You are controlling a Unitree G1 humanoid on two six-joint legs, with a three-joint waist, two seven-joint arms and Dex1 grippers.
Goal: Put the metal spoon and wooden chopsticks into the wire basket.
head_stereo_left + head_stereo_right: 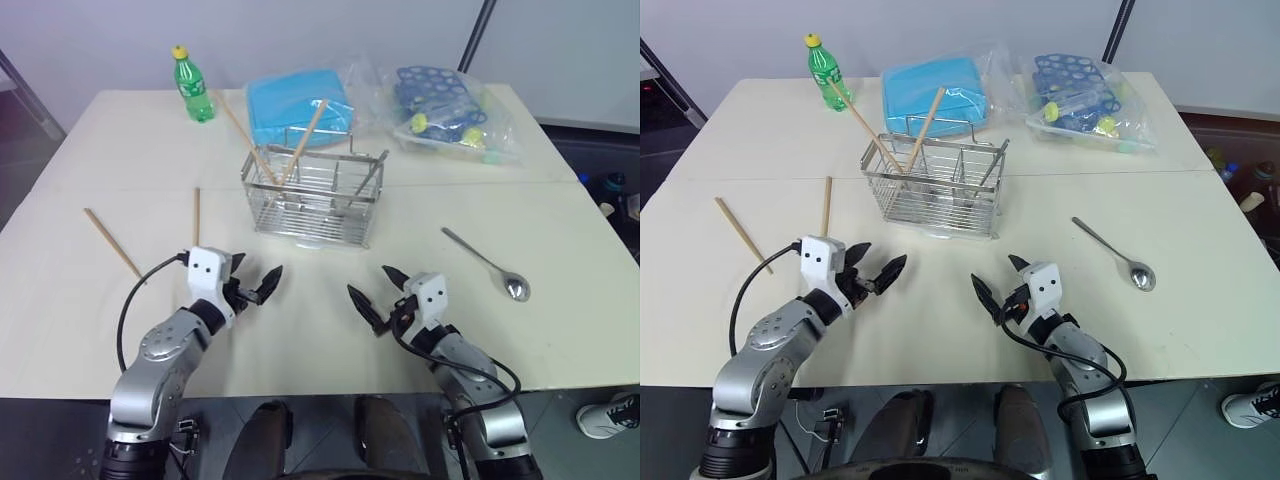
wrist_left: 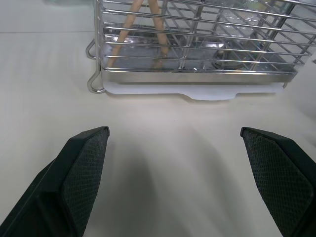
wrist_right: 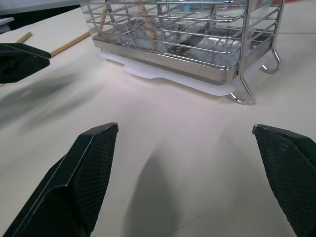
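Observation:
The wire basket (image 1: 312, 198) stands mid-table with two wooden chopsticks (image 1: 300, 145) leaning upright inside it. Two more chopsticks lie flat on the table to its left, one (image 1: 112, 242) slanted, the other (image 1: 196, 215) straight. Right of the basket the metal spoon (image 1: 487, 264) lies on the table, bowl toward me. My left gripper (image 1: 256, 281) hovers open in front of the basket's left side, holding nothing. My right gripper (image 1: 378, 292) is open too, in front of the basket's right side, well left of the spoon.
A green bottle (image 1: 192, 85) stands at the back left. Behind the basket lies a blue plastic box (image 1: 297, 103), and a clear bag of blue items (image 1: 445, 105) sits at the back right. A seam (image 1: 560, 183) crosses the table.

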